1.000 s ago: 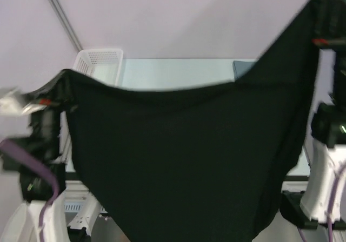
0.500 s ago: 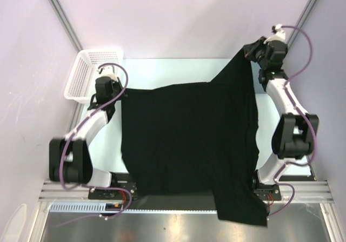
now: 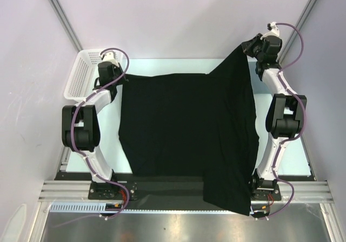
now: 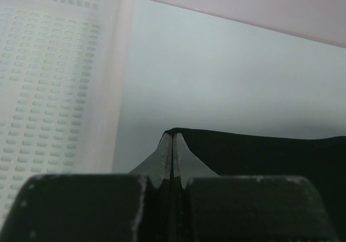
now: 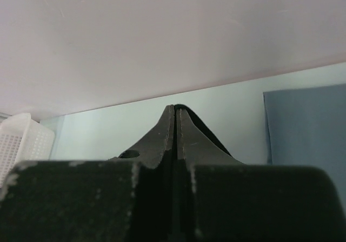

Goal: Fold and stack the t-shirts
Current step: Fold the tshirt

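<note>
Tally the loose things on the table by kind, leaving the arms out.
Shirts: 2, a black shirt spread across the table and a grey-blue shirt, of which only part shows, in the right wrist view.
Baskets: 1, a white basket at the far left corner.
Total: 3

- Black t-shirt (image 3: 184,128): plain, large, spread open over the bench, mostly flat with light wrinkles.
- Its far-left corner is held up above the bench, clamped in the left pincer (image 4: 172,138).
- Its far-right corner is pulled up and back into a peak, clamped in the right pincer (image 5: 175,111).
- Its near-right part runs past the near bench edge and hangs over it.
- Grey-blue t-shirt (image 5: 305,131): slate colour, lies flat on the bench at the far right, straight edges, only partly seen from the right wrist.
</note>
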### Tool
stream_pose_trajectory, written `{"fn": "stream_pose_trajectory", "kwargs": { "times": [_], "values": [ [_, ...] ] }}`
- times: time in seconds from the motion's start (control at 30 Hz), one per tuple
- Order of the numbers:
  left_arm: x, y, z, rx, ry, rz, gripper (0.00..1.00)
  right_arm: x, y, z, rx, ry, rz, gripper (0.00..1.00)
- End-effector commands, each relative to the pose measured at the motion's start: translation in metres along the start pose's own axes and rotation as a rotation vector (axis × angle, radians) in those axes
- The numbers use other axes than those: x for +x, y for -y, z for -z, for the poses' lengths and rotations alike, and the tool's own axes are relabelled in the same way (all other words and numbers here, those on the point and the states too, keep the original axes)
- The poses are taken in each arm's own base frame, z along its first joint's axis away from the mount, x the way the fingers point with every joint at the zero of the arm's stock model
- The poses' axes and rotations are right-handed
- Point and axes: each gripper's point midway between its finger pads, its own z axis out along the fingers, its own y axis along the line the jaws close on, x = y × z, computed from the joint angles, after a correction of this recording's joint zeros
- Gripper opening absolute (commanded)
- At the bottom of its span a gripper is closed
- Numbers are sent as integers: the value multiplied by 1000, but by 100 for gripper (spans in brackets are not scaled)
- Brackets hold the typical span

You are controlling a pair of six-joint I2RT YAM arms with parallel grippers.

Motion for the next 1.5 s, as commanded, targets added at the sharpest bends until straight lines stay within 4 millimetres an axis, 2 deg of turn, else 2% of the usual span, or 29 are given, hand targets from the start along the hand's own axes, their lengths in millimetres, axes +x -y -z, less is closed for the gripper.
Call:
{"fn": "stream_pose_trajectory", "kwargs": {
  "times": [0.0,0.07,0.13,0.17,0.2,0.27,0.3,0.4,0.47,0.57,0.63,0.7,0.73,0.87,0.93,0.97,1.0,1.07,1.27,1.3,1.47],
  "values": [
    [-20,1,-12,44,47,18,0,-35,-21,-4,-57,80,20,0],
    [-14,0,-14,45,30,18,0,-37,-22,0,-44,70,18,0],
    [-9,-1,-14,43,10,20,0,-30,-19,6,-20,36,9,0],
    [-6,-1,-13,43,-4,22,0,-34,-23,13,-20,36,6,0],
    [-6,0,-11,45,-8,22,0,-23,-18,18,-2,0,-9,0],
    [-3,1,-8,50,-26,24,0,-22,-22,29,6,-15,-17,0],
    [-3,2,-6,53,-30,22,0,-9,-16,34,26,-54,-36,0],
    [0,1,-1,50,-56,15,0,3,-16,48,42,-109,-65,0],
    [4,1,3,46,-78,16,0,3,-19,53,46,-117,-67,0],
    [9,3,10,57,-113,12,0,14,-17,73,96,-193,-94,0],
    [10,2,16,48,-125,11,0,6,-24,87,101,-194,-101,0],
    [14,2,21,44,-151,12,0,16,-22,101,133,-242,-114,0],
    [20,2,24,41,-183,9,0,11,-28,111,136,-240,-112,0],
    [34,0,43,34,-258,-4,0,30,-19,146,208,-329,-123,0],
    [39,-5,50,14,-273,-28,0,39,-16,158,224,-363,-126,0],
    [44,-9,54,-1,-296,-31,1,36,-20,167,220,-359,-126,0],
    [45,-10,57,-3,-305,-39,0,48,-12,177,258,-395,-135,0],
    [53,-10,63,-4,-350,-45,0,49,-13,189,264,-392,-140,0],
    [59,-20,75,-61,-411,-68,0,54,-6,226,347,-420,-111,0],
    [57,-22,75,-67,-413,-74,0,56,1,234,392,-431,-93,0],
    [73,-35,83,-131,-490,-88,0,67,15,263,479,-474,-77,0]
  ]
}}
